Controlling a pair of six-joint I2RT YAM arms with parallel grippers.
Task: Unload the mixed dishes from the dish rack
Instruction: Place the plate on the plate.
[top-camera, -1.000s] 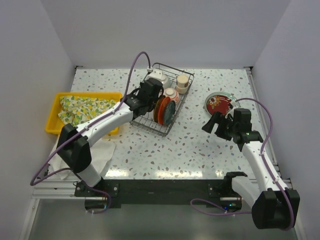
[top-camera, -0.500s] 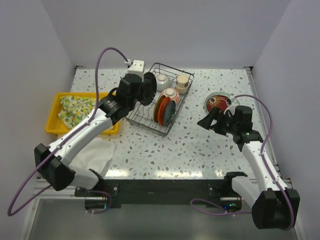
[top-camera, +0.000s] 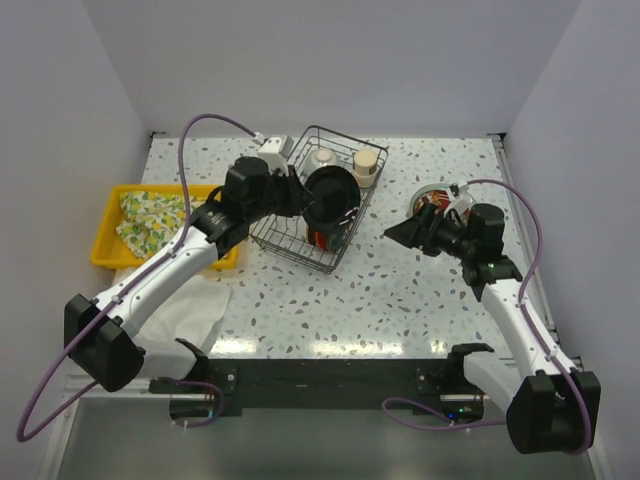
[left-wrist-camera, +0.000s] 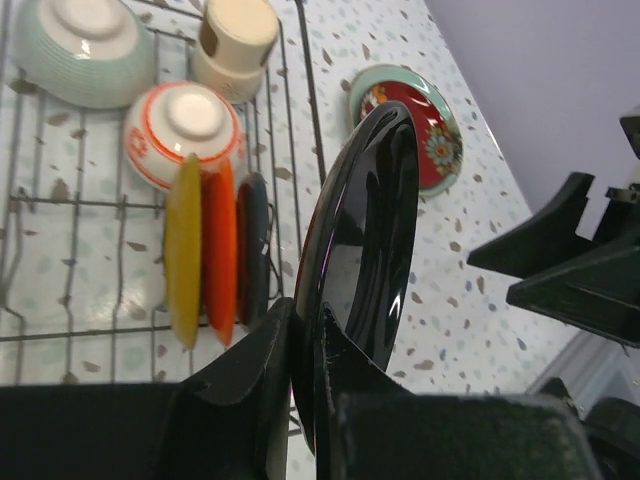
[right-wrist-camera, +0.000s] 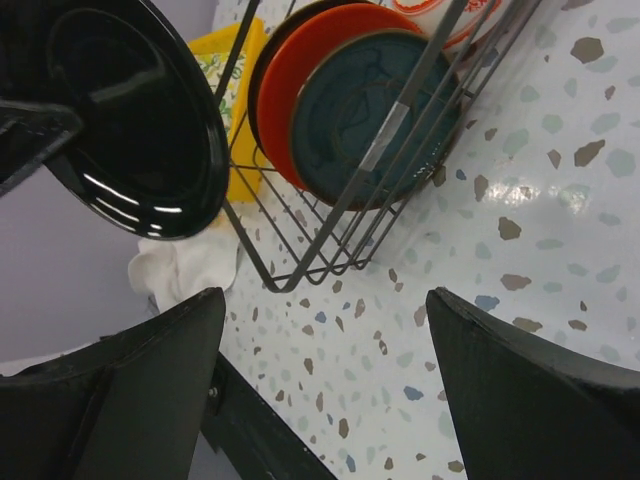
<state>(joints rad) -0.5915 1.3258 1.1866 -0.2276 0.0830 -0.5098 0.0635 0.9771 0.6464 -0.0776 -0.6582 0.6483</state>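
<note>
**Surface: layout and load**

White speckled stone-pattern surface (top-camera: 400, 290).

- Far centre: rectangular black wire dish rack (top-camera: 295, 257), set askew to the surface edges.
- Left edge: yellow plastic tray (top-camera: 103, 240), just beside the rack's left corner.
- Near left: crumpled white cloth (top-camera: 195, 305), lying in front of the tray. Contact between the two cannot be told.
- Right: round red-patterned plate with a celadon rim (left-wrist-camera: 410, 120), lying flat, apart from the rack.

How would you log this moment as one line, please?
left fingers: shut on black plate, above dish rack | right fingers: open | racked: three plates, two bowls, cup
</note>
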